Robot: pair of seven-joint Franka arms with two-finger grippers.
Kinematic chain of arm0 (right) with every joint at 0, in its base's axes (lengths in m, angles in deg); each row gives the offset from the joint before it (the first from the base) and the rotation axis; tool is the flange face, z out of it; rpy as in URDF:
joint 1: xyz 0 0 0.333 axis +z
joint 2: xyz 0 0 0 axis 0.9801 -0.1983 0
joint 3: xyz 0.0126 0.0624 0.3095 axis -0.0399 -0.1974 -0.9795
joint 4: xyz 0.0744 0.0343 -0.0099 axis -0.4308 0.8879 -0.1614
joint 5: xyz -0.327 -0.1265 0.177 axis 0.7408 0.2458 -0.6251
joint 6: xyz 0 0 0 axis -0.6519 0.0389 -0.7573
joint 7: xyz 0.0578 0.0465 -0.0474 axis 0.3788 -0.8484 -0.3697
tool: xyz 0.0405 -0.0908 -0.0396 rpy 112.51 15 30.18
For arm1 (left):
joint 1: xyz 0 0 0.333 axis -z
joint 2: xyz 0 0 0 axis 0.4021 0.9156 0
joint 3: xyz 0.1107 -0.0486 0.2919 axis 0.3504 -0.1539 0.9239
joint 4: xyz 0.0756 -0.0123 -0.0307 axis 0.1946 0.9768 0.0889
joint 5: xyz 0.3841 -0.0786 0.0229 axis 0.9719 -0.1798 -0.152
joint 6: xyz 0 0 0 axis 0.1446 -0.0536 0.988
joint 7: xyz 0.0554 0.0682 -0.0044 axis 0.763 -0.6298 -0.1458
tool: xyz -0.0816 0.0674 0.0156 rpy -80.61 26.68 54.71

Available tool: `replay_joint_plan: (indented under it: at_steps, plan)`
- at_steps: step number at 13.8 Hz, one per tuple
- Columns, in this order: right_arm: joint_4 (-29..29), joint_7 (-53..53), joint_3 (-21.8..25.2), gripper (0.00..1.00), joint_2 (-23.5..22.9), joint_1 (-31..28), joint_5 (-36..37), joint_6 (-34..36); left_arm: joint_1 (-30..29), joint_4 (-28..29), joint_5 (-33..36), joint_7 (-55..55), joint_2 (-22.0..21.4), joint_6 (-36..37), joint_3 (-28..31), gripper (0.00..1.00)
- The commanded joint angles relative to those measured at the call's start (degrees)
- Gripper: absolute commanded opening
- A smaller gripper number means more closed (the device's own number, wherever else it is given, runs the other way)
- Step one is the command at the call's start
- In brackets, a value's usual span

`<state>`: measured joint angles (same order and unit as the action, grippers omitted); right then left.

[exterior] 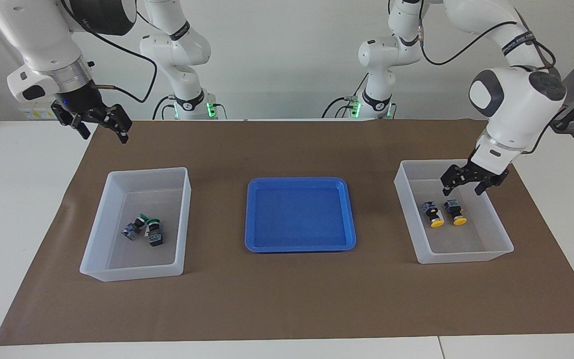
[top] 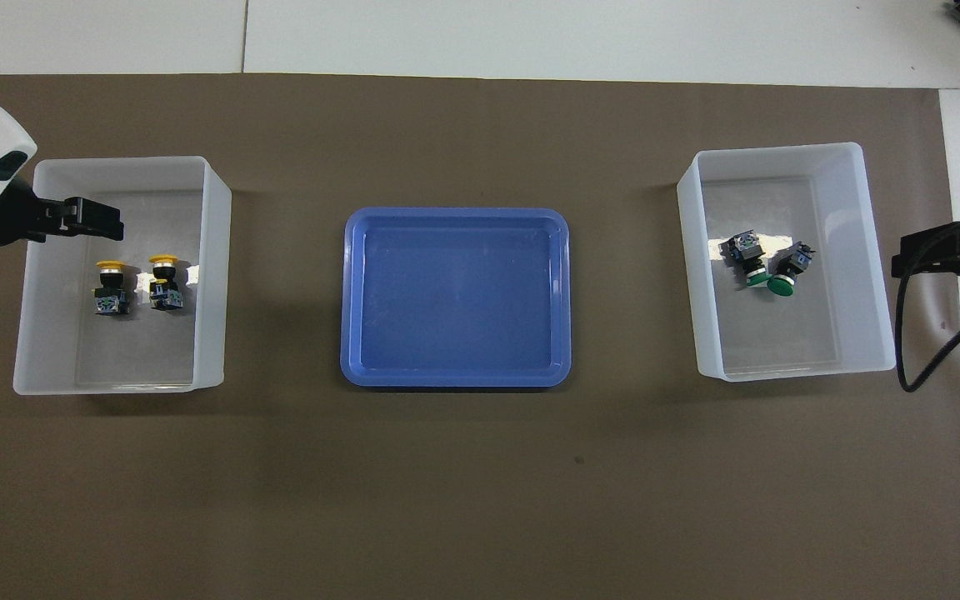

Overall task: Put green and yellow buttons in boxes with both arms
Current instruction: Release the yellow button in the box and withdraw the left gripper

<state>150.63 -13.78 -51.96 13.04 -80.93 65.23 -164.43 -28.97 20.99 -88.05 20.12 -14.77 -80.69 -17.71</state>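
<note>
Fingers (exterior: 448, 178) of the left gripper (exterior: 468, 184) spread only facing; overhead merges them.

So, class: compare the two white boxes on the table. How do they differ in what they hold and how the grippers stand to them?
The box at the left arm's end holds two yellow buttons lying side by side; the box at the right arm's end holds two green buttons lying angled against each other. The left gripper hangs open over its box; the right gripper is raised clear of its box. Both boxes look identical, flanking the blue tray.
</note>
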Motion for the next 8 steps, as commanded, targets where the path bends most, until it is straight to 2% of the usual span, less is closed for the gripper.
replay_joint_plan:
  at_steps: [1,4,8]
  plan:
    - [0.7,0.8,-0.4,1.0,1.0,-0.2,-0.1,0.1,0.6,-5.1,-0.4,1.6,-1.2,9.1,0.0,1.0]
    - [0.7,0.8,-0.4,1.0,0.9,-0.2,-0.1,0.1,0.7,-5.3,-0.3,3.2,-5.1,13.1,-0.2,1.0]
    - [0.7,0.8,-0.4,1.0,1.0,-0.2,-0.1,0.1,1.5,-5.5,0.7,4.6,-6.1,15.2,-0.1,1.0]
